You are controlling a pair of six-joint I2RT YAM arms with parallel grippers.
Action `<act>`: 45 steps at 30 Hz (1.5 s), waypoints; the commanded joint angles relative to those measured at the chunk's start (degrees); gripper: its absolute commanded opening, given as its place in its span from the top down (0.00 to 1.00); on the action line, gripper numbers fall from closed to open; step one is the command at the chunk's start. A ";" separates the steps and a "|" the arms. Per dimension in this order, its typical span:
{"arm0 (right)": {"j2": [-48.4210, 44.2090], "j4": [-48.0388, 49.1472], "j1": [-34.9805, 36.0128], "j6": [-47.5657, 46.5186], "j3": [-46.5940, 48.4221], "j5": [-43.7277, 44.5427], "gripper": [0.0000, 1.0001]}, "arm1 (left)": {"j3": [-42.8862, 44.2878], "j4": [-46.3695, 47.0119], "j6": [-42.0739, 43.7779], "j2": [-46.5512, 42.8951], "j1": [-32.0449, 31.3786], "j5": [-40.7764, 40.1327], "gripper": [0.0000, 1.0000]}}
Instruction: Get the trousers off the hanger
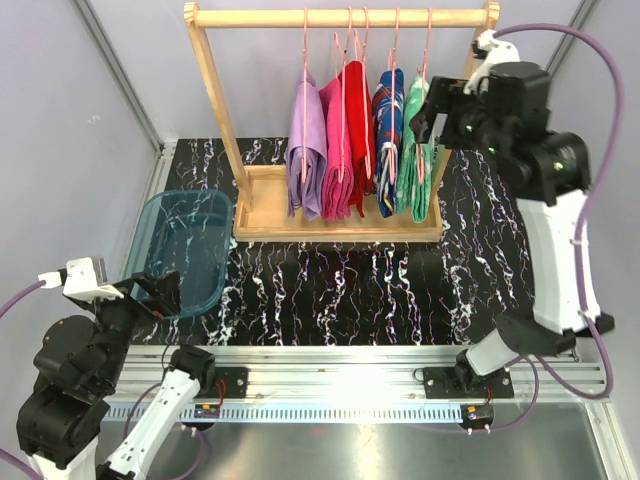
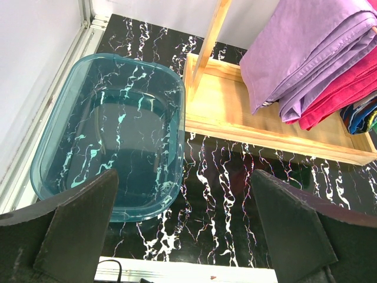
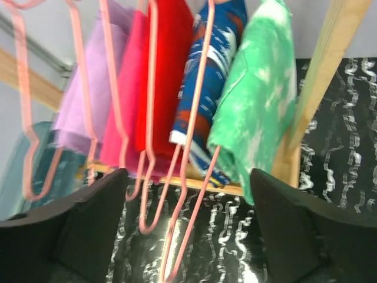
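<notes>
Wide apart and holding nothing, the jaws of the right gripper [image 3: 187, 177] sit level with the upper halves of the garments, facing the right end of the wooden rack [image 3: 330, 71]. The left gripper [image 2: 184, 177] is equally spread and empty, well above the table beside the teal plastic tub [image 2: 106, 130]. Straight ahead of the right fingers, the mint green trousers [image 3: 259, 94] drape over the last pink wire hanger [image 1: 428, 50], close against the rack's upright. The navy patterned trousers [image 3: 206, 71] hang just beside them on the next hanger, and red, pink and lilac pairs follow to the left. The step looks like an approach to the green pair. To do it well, the fingers should close on the folded cloth alone, below the hanger's bar, with neither finger slipping between the wires. The fabric can then be drawn off toward the open front so the hanger stays on the rail.
</notes>
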 commanded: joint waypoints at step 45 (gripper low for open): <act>-10.51 47.29 2.91 -10.56 -15.58 14.49 1.00 | -1.49 16.14 2.44 6.72 -0.15 15.91 0.01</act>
